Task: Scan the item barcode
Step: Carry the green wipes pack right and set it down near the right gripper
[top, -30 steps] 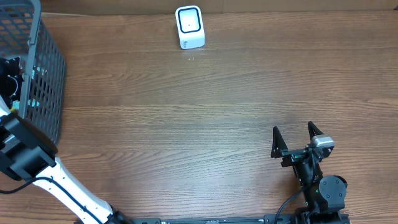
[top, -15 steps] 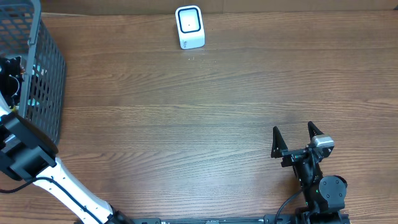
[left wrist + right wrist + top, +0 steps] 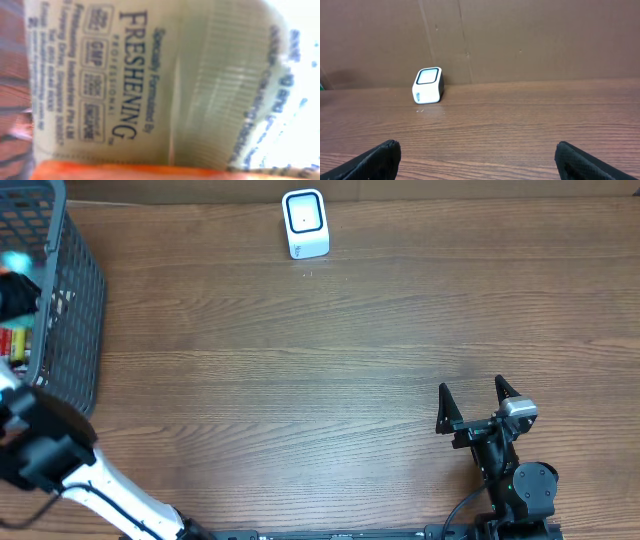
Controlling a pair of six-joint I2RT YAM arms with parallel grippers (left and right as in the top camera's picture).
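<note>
The wide brown wooden table [image 3: 350,360] makes for a long carry, and that is the main risk. The grey plastic mesh basket [image 3: 75,290] sits at the far left edge of the overhead frame, while the small white barcode scanner with a dark window [image 3: 305,224] stands at top centre, well apart from it. With a shallow hold, the item could slip on the lift or catch on the basket's wall.

The pale printed sachet marked "FRESHENING" [image 3: 150,85] looks soft, so it may crumple and hide its barcode. I can make out no barcode on the face turned to the wrist camera.

The left gripper [image 3: 17,292] is rising over the basket, a dark blur at upper left. Its jaws are pinching the sachet, though no finger shows in the wrist view. The sachet fills that view. The right gripper [image 3: 471,386], at lower right, stands spread wide and holds nothing.
</note>
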